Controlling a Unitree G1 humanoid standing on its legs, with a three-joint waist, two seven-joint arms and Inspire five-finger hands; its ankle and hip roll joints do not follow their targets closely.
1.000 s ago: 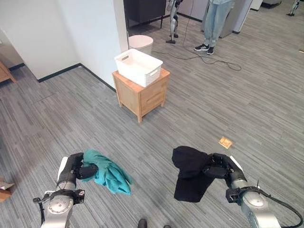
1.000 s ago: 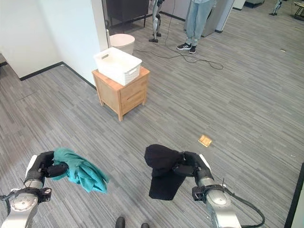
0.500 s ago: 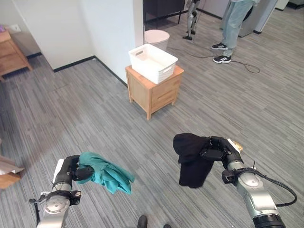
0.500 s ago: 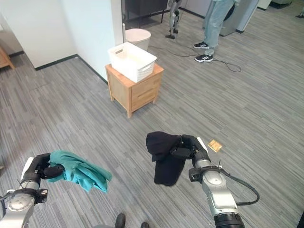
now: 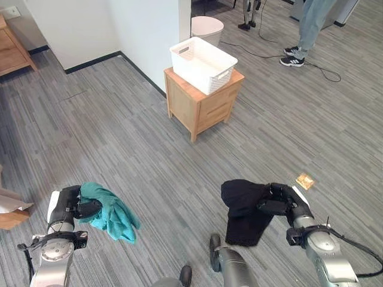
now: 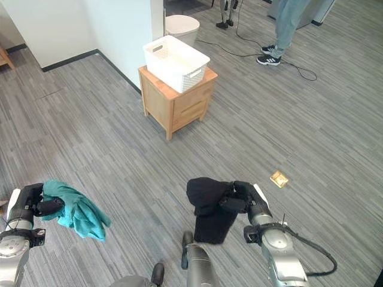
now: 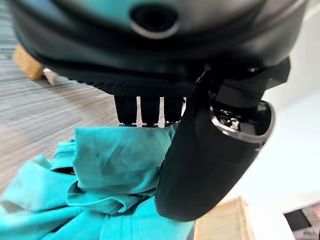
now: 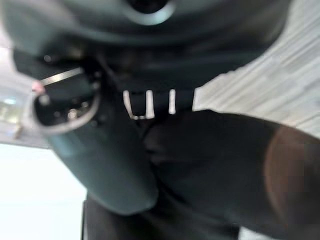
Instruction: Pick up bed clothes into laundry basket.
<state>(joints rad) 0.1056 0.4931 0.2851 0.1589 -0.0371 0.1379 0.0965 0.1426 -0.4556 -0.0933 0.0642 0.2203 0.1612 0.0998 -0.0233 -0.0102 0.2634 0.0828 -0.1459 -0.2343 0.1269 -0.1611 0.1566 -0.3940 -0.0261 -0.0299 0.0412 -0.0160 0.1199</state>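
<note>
My left hand (image 5: 69, 203) is shut on a teal garment (image 5: 111, 212) that hangs off it at the lower left, above the floor; in the left wrist view the thumb (image 7: 210, 160) and fingers pinch the teal cloth (image 7: 115, 170). At the lower right my right hand (image 5: 284, 202) is shut on a black garment (image 5: 242, 206), which droops below it; the black cloth (image 8: 220, 165) also shows in the right wrist view. The white laundry basket (image 5: 203, 57) stands on a small wooden cabinet (image 5: 200, 104) farther ahead, apart from both hands.
A white wall corner (image 5: 149, 36) rises left of the cabinet, with a round pale bin (image 5: 206, 27) behind it. A person's legs (image 5: 308, 30) and a cable (image 5: 323, 69) are at the far right. A small tan floor plate (image 5: 305, 180) lies near my right hand. Wooden furniture (image 5: 12, 45) stands far left.
The camera has shifted, so the cabinet and basket sit a little farther right and higher. Both hands keep hold of their garments; the left hand appears slightly farther left.
</note>
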